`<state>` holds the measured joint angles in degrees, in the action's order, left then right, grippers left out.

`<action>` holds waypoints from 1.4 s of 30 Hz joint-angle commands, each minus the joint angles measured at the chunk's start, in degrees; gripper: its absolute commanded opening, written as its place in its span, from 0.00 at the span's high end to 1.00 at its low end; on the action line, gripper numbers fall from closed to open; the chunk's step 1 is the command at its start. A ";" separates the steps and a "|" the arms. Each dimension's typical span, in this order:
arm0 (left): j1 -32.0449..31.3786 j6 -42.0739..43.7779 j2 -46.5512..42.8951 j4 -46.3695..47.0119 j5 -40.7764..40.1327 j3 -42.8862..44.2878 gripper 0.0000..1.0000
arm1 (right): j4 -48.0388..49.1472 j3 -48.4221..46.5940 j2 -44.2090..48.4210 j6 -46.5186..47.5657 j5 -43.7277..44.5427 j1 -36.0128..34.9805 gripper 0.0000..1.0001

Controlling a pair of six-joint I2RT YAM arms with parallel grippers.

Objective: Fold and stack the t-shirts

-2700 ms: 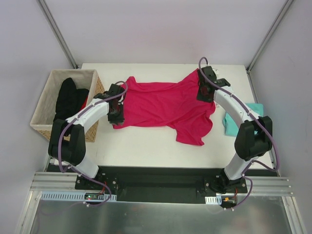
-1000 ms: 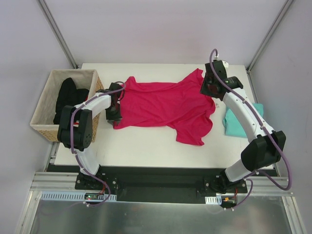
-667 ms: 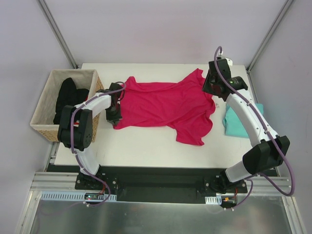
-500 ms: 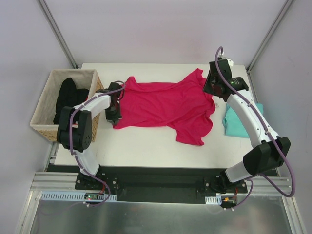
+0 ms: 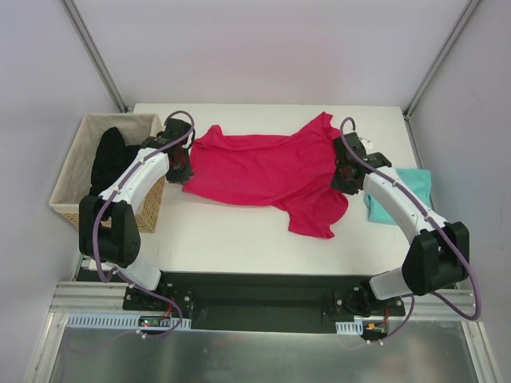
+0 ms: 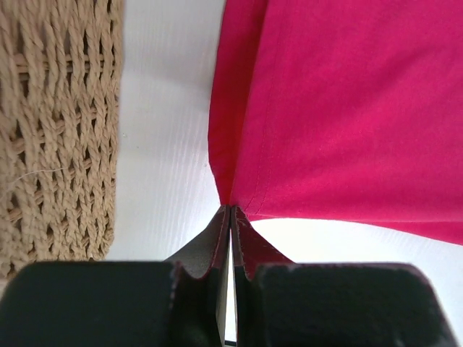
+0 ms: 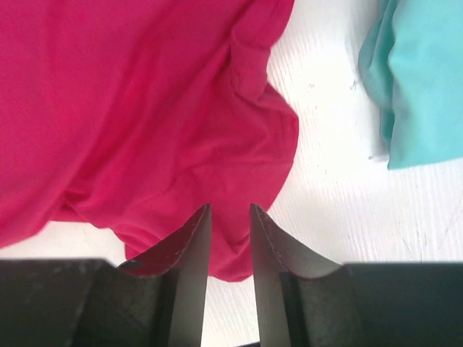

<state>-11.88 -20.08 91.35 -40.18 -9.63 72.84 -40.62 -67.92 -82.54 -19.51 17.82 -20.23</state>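
Observation:
The pink t-shirt (image 5: pixel 267 171) lies spread across the white table, rumpled at its right side. My left gripper (image 5: pixel 182 166) sits at the shirt's left edge by the basket. In the left wrist view this gripper (image 6: pixel 230 211) is shut on the corner of the pink t-shirt (image 6: pixel 347 108), and the hem runs taut away from it. My right gripper (image 5: pixel 343 179) is over the shirt's right edge. In the right wrist view it (image 7: pixel 230 210) is open with a narrow gap, and a bulge of pink cloth (image 7: pixel 145 108) shows between the fingers. The teal t-shirt (image 5: pixel 399 195) (image 7: pixel 427 79) lies bunched to the right.
A wicker basket (image 5: pixel 80 171) (image 6: pixel 58 130) stands off the table's left edge with a black garment (image 5: pixel 116 155) in it, close to my left gripper. Bare table (image 5: pixel 239 239) runs along the front. Frame posts stand at the back corners.
My left gripper has shut on the shirt's left corner and pulled it back and left. My right arm has come from the far right corner down to the shirt's right edge, its jaws still part open.

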 commanded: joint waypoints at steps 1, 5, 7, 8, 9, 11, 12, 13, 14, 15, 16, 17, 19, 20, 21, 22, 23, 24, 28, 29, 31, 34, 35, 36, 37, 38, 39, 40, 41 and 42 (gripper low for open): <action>0.63 -0.14 -2.41 -3.06 -1.89 3.62 1.00 | -1.21 2.87 3.09 -2.38 2.04 -2.71 0.68; 0.72 -0.32 -2.41 -3.23 -2.06 4.59 1.00 | -2.09 5.78 3.62 -2.90 3.44 -5.52 0.66; 0.72 -0.32 -2.41 -3.41 -2.24 4.94 1.00 | -2.62 6.83 3.79 -3.43 4.06 -7.27 0.65; 0.72 -0.32 -2.32 -3.50 -2.32 4.94 1.00 | -3.40 7.18 3.88 -3.78 4.23 -7.89 0.65; 0.72 -0.40 -2.40 -3.58 -2.33 4.94 1.00 | -3.59 8.06 3.97 -3.96 4.67 -8.51 0.65; 0.63 -0.49 -2.32 -3.76 -2.67 4.86 1.00 | -4.46 8.85 4.32 -5.10 5.11 -10.61 0.64; 0.72 -0.58 -2.40 -3.85 -2.68 4.77 1.00 | -4.55 9.47 4.49 -5.36 5.46 -11.40 0.63; 0.63 -0.58 -2.41 -3.85 -2.76 4.86 1.00 | -4.73 10.34 4.84 -6.58 5.55 -12.63 0.62; 0.63 -0.58 -2.49 -3.85 -2.85 4.86 1.00 | -4.90 10.96 5.02 -6.86 5.55 -13.25 0.62; 0.72 -0.49 -2.49 -4.02 -2.94 4.86 1.00 | -4.99 11.58 5.28 -7.29 5.99 -13.87 0.61; 0.72 -0.40 -2.49 -3.94 -3.03 4.94 1.00 | -4.99 12.63 5.63 -7.91 5.99 -14.92 0.60; 0.72 -0.32 -2.41 -4.11 -3.20 5.03 1.00 | -4.99 13.16 5.81 -8.61 5.99 -15.36 0.58; 0.72 -0.05 -2.49 -4.38 -3.38 5.47 1.00 | -4.91 14.13 6.16 -9.41 6.08 -16.42 0.56; 0.72 -0.05 -2.49 -4.46 -3.47 5.56 1.00 | -4.82 15.00 6.51 -10.02 6.17 -16.68 0.55; 0.72 0.04 -2.49 -4.46 -3.38 5.65 1.00 | -4.82 15.36 6.69 -10.46 6.26 -16.95 0.54; 0.72 0.12 -2.41 -4.64 -3.38 5.91 1.00 | -4.64 15.71 6.78 -10.64 6.17 -17.21 0.54; 0.72 0.21 -2.41 -4.73 -3.29 6.00 1.00 | -4.73 16.06 6.69 -10.99 6.26 -17.47 0.54; 0.72 0.21 -2.41 -4.90 -3.20 6.17 1.00 | -4.73 16.24 6.61 -11.25 6.26 -17.65 0.54; 0.63 0.48 -2.23 -5.52 -3.38 6.79 1.00 | -4.29 17.20 5.99 -11.78 6.35 -18.97 0.54; 0.63 0.48 -2.32 -5.61 -3.47 6.88 1.00 | -4.20 17.56 5.82 -12.04 6.35 -19.06 0.54; 0.72 0.56 -2.41 -5.78 -3.55 7.23 1.00 | -3.33 18.52 5.64 -12.13 5.91 -19.50 0.54; 0.72 0.65 -2.84 -6.48 -4.08 7.58 1.00 | -2.19 19.75 4.94 -12.40 5.38 -19.76 0.54; 0.72 0.65 -3.19 -6.57 -4.17 7.49 1.00 | -1.83 20.10 4.59 -12.31 5.20 -19.85 0.54; 0.72 0.65 -3.54 -6.92 -4.34 7.75 1.00 | -1.31 20.54 4.41 -12.48 4.77 -20.02 0.53; 0.72 0.65 -3.72 -7.01 -4.61 7.84 1.00 | -0.17 21.42 3.71 -12.40 4.59 -20.03 0.53; 0.72 0.74 -4.16 -7.19 -4.70 7.93 1.00 | 0.36 21.69 3.36 -12.05 4.33 -20.03 0.52; 0.72 0.74 -4.25 -7.45 -4.79 7.93 1.00 | 0.98 21.78 3.01 -11.78 4.24 -19.94 0.52; 0.72 0.83 -4.34 -7.54 -4.96 8.02 1.00 | 2.11 21.86 2.04 -11.69 4.32 -20.02 0.52; 0.72 0.83 -4.34 -7.71 -5.05 8.11 1.00 | 2.73 21.95 1.69 -10.91 4.06 -19.94 0.52; 0.72 0.74 -4.34 -7.89 -5.14 8.20 1.00 | 3.52 21.87 1.16 -10.55 3.80 -19.94 0.52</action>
<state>-11.88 -20.03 89.76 -45.71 -12.53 78.61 -40.69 -46.33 -79.59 -30.41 22.17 -39.88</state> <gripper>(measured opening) 0.003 0.482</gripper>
